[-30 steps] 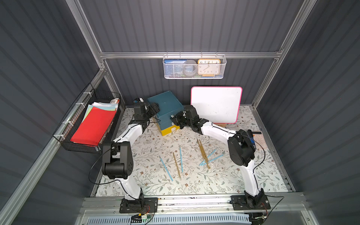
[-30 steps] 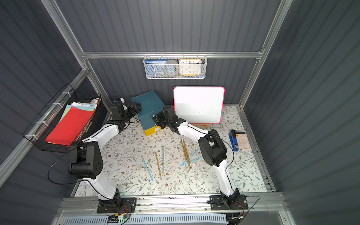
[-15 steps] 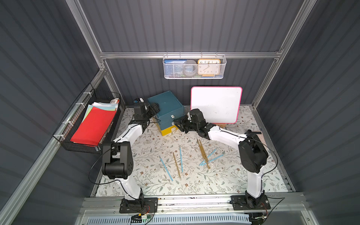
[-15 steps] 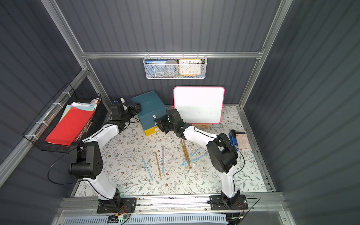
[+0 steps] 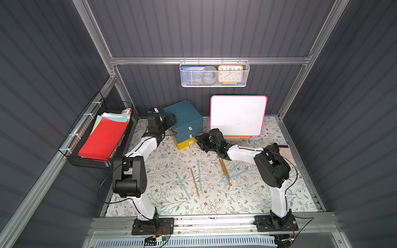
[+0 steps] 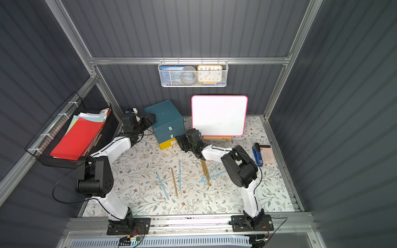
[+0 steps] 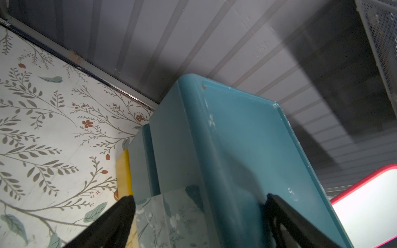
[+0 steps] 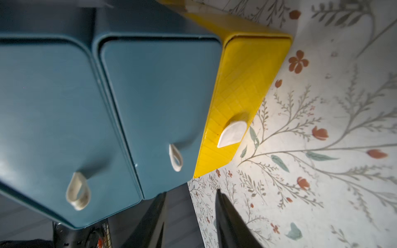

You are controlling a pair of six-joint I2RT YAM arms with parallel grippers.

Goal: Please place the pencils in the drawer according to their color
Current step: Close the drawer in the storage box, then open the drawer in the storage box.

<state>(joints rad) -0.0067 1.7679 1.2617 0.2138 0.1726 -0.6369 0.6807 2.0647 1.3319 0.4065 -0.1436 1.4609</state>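
Presently the right gripper (image 5: 199, 139) sits low over the floral mat (image 5: 171, 204), just in front of the teal cabinet (image 5: 184, 113), its fingertips pointed at the yellow bottom drawer (image 5: 185, 144). That drawer is shut, flush with the cabinet face. In the right wrist view the two black fingers (image 8: 227, 214) are parted with bare mat between them. Nothing is held, and the drawer's white pull tab (image 8: 232, 134) is beyond the tips, untouched. The pencils (image 5: 199, 176) are all on the mat, toward the front rail from this gripper and none in its reach of the jaws. A golden pair (image 5: 224, 171) lies closest, its far end running up beside the right arm's wrist. Two light blue ones (image 5: 233, 175) cross that pair at its lower end. Further left lie a blue pencil, a golden one (image 5: 194, 182) and another blue one (image 5: 182, 185), roughly parallel and well apart from either gripper. I can spot no pencil inside the yellow drawer from here. The left gripper (image 5: 171, 118) is up at the cabinet's top edge on the far side. Its wrist view shows the jaws spread wide astride that edge, but I cannot tell whether they squeeze it.
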